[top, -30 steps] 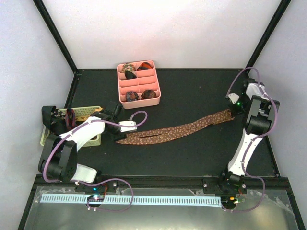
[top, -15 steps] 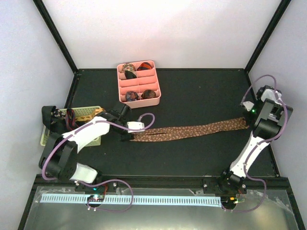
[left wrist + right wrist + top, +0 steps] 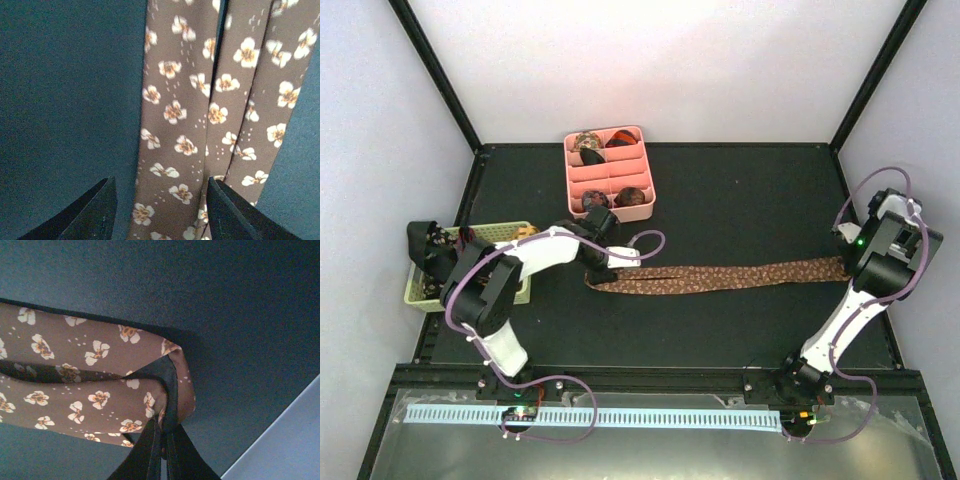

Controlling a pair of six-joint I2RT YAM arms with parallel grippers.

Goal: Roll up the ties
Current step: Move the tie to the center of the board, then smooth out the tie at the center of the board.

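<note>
Top view first: a brown flowered tie (image 3: 720, 275) lies stretched in a long line across the dark desk (image 3: 740, 200), from the middle out to the right edge. The right gripper (image 3: 847, 262) is at its far end, and the left gripper (image 3: 603, 268) is over its near-centre end. Finished rolls (image 3: 595, 200) sit in the pink tray (image 3: 608, 171) behind (the pale basket (image 3: 495, 235) is well to the left).

Left wrist view: the left gripper (image 3: 160, 200) stands about half open, holding nothing. One of the tie's (image 3: 190, 125) strips runs between its fingers (image 3: 97, 210), and two more lie beside it.

Right wrist view: the right gripper (image 3: 162, 440) is pinched tight on the tie's (image 3: 100, 380) folded end, just above the desk.

This looks like the laying-out step, with the tie pulled straight and no roll begun. The next move probably calls for the left gripper to drop, gather all the strips together and start turning them inward while the right keeps light tension.
</note>
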